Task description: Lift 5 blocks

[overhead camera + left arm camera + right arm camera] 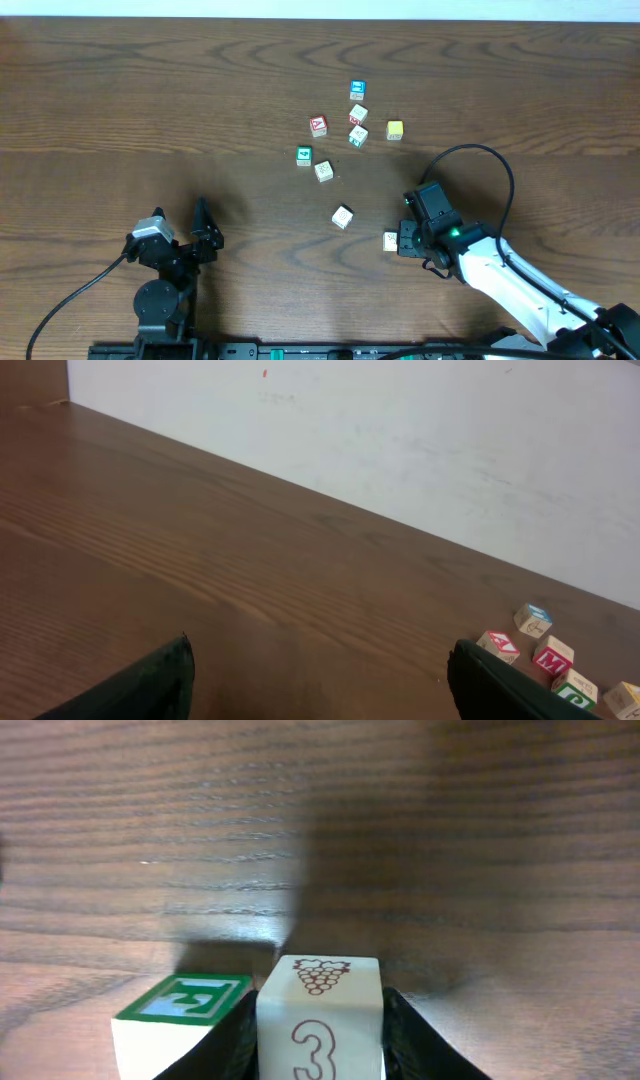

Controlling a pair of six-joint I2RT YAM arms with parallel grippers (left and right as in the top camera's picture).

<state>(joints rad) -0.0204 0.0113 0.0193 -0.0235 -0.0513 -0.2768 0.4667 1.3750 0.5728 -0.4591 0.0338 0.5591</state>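
Observation:
My right gripper point(397, 241) is opening around a cream block point(320, 1020) printed with grapes and a 3, its fingers at both sides. From overhead that block point(389, 241) is at the table's front right. Another cream block point(342, 216) lies just to its left. Farther back lie a cream block point(323, 171), two more cream ones point(358, 114) point(357, 135) and a yellow block point(394, 130). My left gripper point(207, 228) is open and holds nothing at the front left, far from every block; its dark fingers point(165, 682) frame bare wood.
Coloured cubes sit among the cream ones: blue-faced point(357, 91), red-faced point(318, 125) and green-faced point(304, 156). A green-topped cube point(185, 1005) stands just left of my right gripper's left finger. A white wall point(400, 440) runs behind the table.

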